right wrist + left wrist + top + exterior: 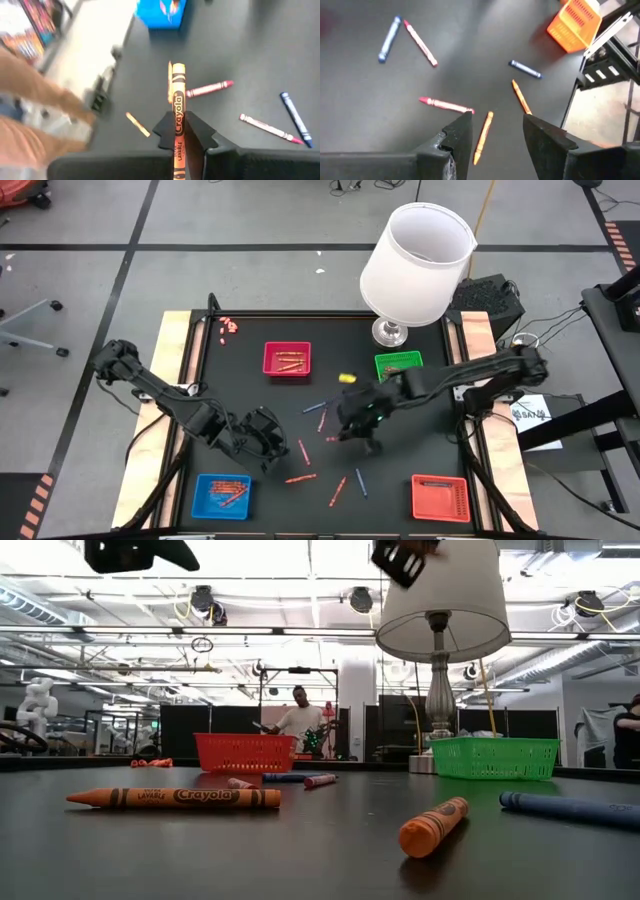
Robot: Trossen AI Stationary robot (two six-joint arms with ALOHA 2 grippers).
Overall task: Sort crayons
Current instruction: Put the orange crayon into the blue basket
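While our right claw (178, 131) clamps orange crayon (177, 107) above bench (260, 395) centre, our left claw (495, 137) hangs wide over loose crayons (482, 136) near blue tray (221, 495).

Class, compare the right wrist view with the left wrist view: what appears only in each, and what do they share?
Only the right wrist view shows the right end effector shut on an orange crayon, plus the blue tray. Only the left wrist view shows the open left end effector above a loose orange crayon, plus the orange tray. Both show scattered crayons on the black table.
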